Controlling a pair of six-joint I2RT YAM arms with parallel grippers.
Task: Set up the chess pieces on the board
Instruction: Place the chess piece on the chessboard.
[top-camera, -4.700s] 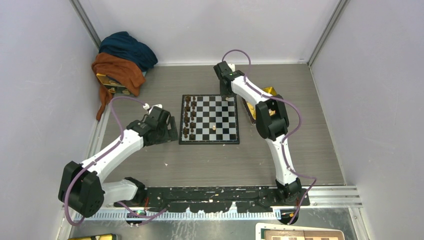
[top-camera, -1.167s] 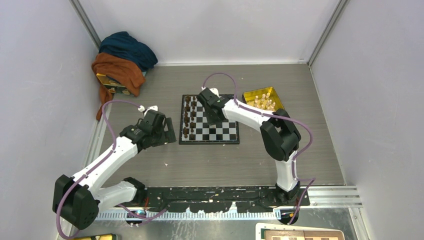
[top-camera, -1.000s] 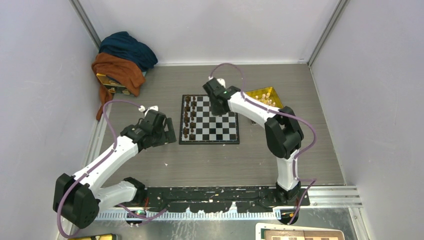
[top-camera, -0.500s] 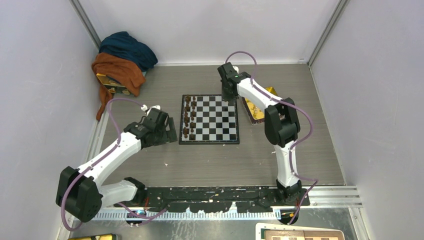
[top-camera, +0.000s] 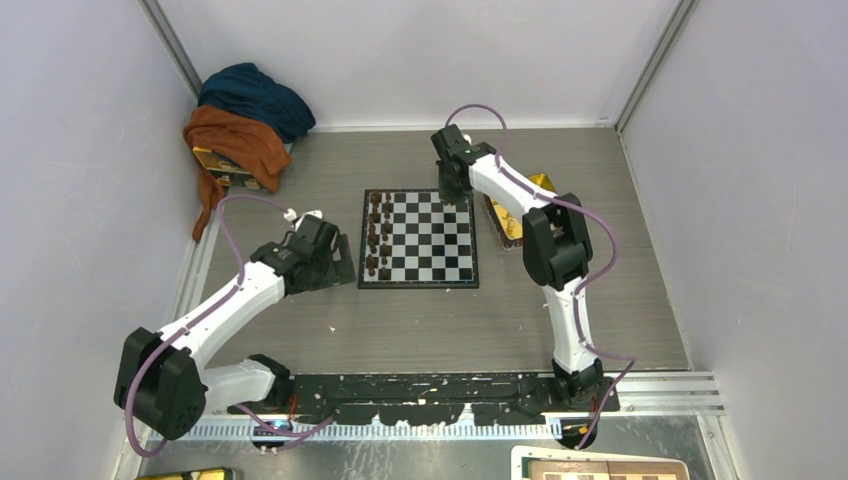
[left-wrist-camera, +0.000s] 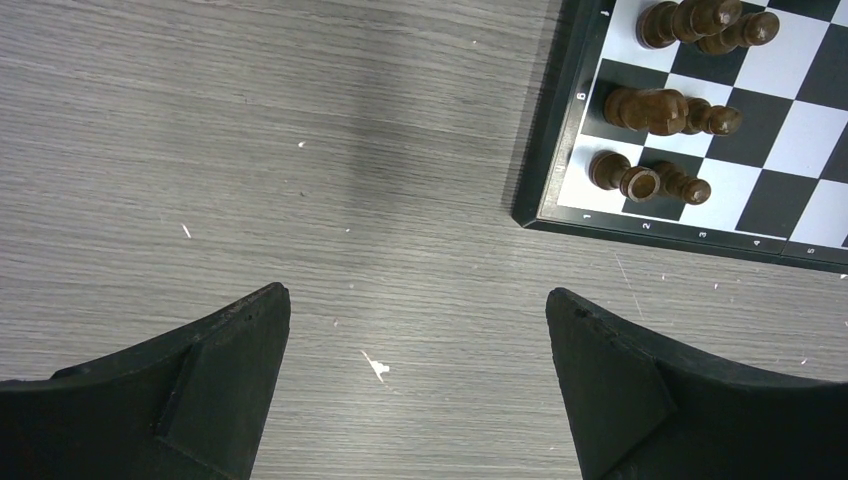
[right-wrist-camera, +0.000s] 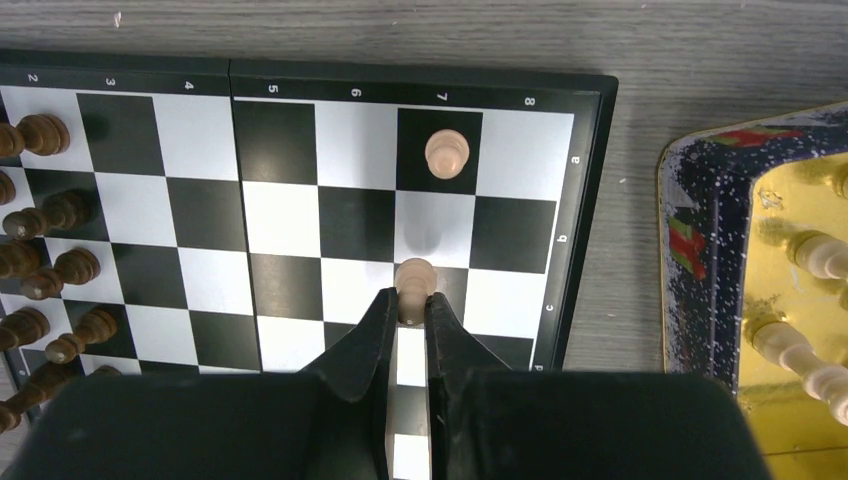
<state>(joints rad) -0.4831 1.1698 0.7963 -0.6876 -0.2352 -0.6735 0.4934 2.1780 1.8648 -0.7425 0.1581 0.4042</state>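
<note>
R gripper (right-wrist-camera: 408, 300) pinches a light chess piece (right-wrist-camera: 416, 283) just below its round head, fingers pressed almost together around it, over the board (right-wrist-camera: 280, 215) in the column marked 7. From my wrist cam I can't tell whether its base touches the squares. A 2nd light piece (right-wrist-camera: 446, 153) stands upright on the black square at that column's far end, apart from the held 1. Dark pieces (right-wrist-camera: 60, 265) crowd the board's opposite side in 2 columns. Beside the board's R edge sits a yellow tray (right-wrist-camera: 700, 230) w/ a speckled dark rim, more light pieces (right-wrist-camera: 800, 350) lying inside it. L gripper (left-wrist-camera: 417, 305) hangs w/ fingers spread wide, nothing between them, over the grey wood-grain table (left-wrist-camera: 250, 150) just off the board's near L corner, where 3 pairs of dark pieces show. Overhead cam: R arm reaches across to the board's (top-camera: 425, 240) far R corner, R gripper (top-camera: 449, 190) pointing down; L gripper (top-camera: 335, 262) sits beside the board's L edge. A blue cloth (top-camera: 255, 100) and an orange cloth (top-camera: 235, 140) are heaped in the far L corner.
</note>
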